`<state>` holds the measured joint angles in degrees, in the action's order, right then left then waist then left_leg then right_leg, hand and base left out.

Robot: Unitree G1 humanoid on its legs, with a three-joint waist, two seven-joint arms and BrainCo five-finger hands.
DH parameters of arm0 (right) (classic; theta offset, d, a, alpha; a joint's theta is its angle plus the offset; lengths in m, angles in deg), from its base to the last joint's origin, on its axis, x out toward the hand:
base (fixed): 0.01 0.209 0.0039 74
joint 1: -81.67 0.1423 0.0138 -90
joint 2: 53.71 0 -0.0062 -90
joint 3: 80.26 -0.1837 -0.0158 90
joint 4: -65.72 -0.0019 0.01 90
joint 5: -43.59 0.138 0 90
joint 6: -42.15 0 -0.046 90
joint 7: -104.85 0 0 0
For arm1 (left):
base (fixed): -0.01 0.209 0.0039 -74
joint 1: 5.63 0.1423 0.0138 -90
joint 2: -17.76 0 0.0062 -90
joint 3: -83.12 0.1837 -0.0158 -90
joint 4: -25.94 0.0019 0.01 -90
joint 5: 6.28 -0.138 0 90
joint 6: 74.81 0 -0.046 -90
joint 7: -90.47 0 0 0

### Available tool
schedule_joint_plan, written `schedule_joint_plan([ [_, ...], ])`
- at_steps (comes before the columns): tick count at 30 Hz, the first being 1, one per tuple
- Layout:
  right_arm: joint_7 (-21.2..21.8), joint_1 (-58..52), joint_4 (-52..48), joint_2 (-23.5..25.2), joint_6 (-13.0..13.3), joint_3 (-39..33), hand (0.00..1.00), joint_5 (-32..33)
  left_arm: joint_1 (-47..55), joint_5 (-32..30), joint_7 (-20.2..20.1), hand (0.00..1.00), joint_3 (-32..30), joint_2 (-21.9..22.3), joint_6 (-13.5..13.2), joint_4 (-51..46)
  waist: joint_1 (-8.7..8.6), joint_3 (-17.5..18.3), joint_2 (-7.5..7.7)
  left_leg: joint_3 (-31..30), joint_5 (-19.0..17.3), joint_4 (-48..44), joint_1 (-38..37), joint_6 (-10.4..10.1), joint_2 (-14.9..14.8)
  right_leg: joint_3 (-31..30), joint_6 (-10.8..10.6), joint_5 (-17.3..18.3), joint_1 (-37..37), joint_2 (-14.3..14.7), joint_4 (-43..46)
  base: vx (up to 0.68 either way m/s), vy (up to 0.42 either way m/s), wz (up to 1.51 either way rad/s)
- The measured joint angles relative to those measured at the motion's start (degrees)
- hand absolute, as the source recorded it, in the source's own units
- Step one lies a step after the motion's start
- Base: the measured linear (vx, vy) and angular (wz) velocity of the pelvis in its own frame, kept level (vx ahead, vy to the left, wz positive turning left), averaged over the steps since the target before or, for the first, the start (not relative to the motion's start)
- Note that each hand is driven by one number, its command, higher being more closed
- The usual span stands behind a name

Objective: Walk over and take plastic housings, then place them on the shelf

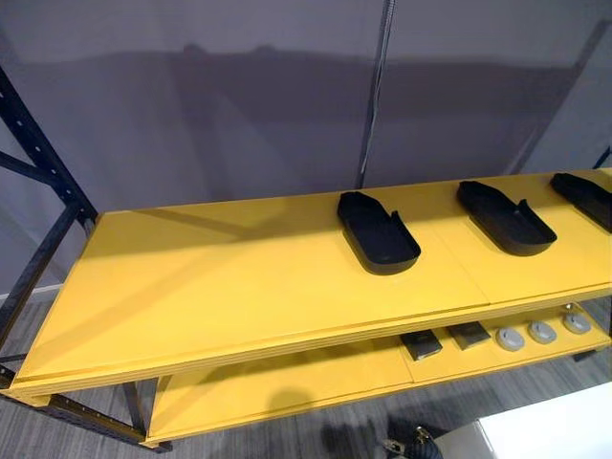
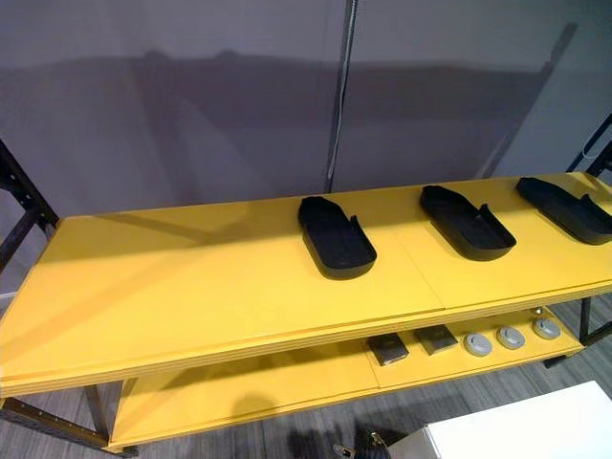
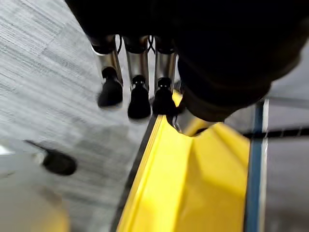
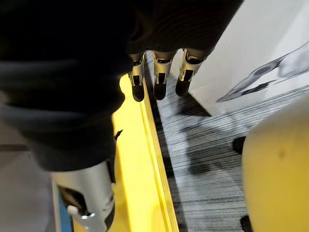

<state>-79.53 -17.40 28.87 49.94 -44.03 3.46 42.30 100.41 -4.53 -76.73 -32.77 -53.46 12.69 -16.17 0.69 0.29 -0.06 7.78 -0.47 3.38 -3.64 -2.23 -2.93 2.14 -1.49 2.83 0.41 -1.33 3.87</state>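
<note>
**Three housings lying on the top board, both hands hanging loose**

I am looking down at the shelf [image 1: 210, 277], a yellow top board that a black frame [image 1: 43, 163] is carrying at its left end.

The left housing [image 1: 377, 232] is lying about midway along the board, open side up. Its long axis is running diagonally, from the far left to the near right. The rounded end is pointing toward the front edge and the squarer end toward the grey wall [image 1: 239, 115].

The middle housing [image 1: 505, 218] is lying well apart from it to the right, angled the same way, rounded end nearest me. The right housing [image 2: 564, 209] is sitting near the board's right end, again slanting on the same diagonal.

On the lower board [image 1: 287, 382], under the housings, two dark blocks [image 1: 421, 344] are sitting side by side, and three grey discs [image 1: 542, 332] are lining up to their right. A white box [image 2: 516, 430] is showing at the lower right.

My left hand [image 3: 139, 72] is hanging beside the shelf's yellow edge, over the grey floor [image 3: 53, 63], with its fingers [image 3: 139, 99] straight and holding nothing. My right hand [image 4: 159, 72] is hanging the same way by the yellow edge, fingers relaxed and gripping nothing.
</note>
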Motion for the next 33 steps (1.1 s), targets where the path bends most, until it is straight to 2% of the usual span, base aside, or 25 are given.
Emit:
schedule_joint_plan([
  [7,-0.23,2.10,2.36,-2.30,-0.01,-0.57,0.00,0.01,-3.59,-3.37,-2.81,0.00,9.48,-3.61,-0.80,3.04,-0.52,-0.81,-0.43,0.33,0.07,0.30,-0.20,-0.14,-0.10,-0.66,0.24,0.14,-0.39,0.30,-0.53,0.02,0.001,-0.05],
  [10,-0.33,2.85,2.36,-2.55,-0.01,-0.61,0.00,0.11,-4.70,-4.31,-3.76,0.00,11.72,-3.95,-0.84,3.25,-1.09,-1.86,-0.92,1.46,-0.30,0.27,-0.63,-0.67,-0.10,-1.80,0.23,0.13,-0.50,0.42,-0.58,0.01,0.012,-0.18],
  [17,-0.97,3.34,2.52,-2.60,-0.01,-2.72,0.00,0.26,-5.77,-6.86,-4.28,0.00,16.29,-4.64,-1.05,3.30,-2.07,-2.39,-0.91,3.11,-0.82,0.20,-1.51,-1.13,-0.23,-3.64,0.26,0.09,-0.72,0.88,-0.94,-0.01,0.007,-0.15],
  [20,-1.03,3.52,2.51,-2.38,-0.01,-2.60,0.00,0.25,-6.27,-7.66,-4.27,0.00,17.07,-4.95,-1.06,3.30,-2.48,-2.72,-0.82,3.55,-1.20,-0.11,-1.53,-1.07,-0.45,-4.65,0.37,0.01,-0.85,1.14,-0.93,-0.03,0.002,-0.13],
  [24,-1.03,4.40,2.05,-2.34,0.00,-2.50,0.00,0.22,-7.30,-7.67,-4.27,0.00,18.51,-5.38,-1.06,3.25,-2.51,-3.52,-0.84,5.88,-3.62,-4.17,0.76,-0.62,-0.94,-6.73,0.20,-0.33,-2.62,1.39,-0.25,-0.05,0.019,-0.31],
  [30,-1.32,5.25,0.28,-2.27,-0.01,-2.47,0.00,0.22,-10.93,-7.69,-4.08,0.00,18.48,-5.65,-1.14,3.12,-2.37,-6.48,-0.30,10.22,-5.95,-8.41,2.89,0.60,-1.20,-11.30,-0.56,-1.34,-5.20,1.79,1.03,-0.03,0.040,-0.41],
  [33,-1.92,5.15,-4.51,-1.10,-0.01,-2.53,0.00,0.13,-14.18,-7.80,-3.77,0.00,18.49,-5.67,-1.18,3.00,-1.82,-8.51,0.32,15.87,-7.73,-11.83,5.41,1.09,-2.83,-15.22,-2.02,-4.65,-8.78,2.94,1.41,-0.12,0.069,-0.98],
])
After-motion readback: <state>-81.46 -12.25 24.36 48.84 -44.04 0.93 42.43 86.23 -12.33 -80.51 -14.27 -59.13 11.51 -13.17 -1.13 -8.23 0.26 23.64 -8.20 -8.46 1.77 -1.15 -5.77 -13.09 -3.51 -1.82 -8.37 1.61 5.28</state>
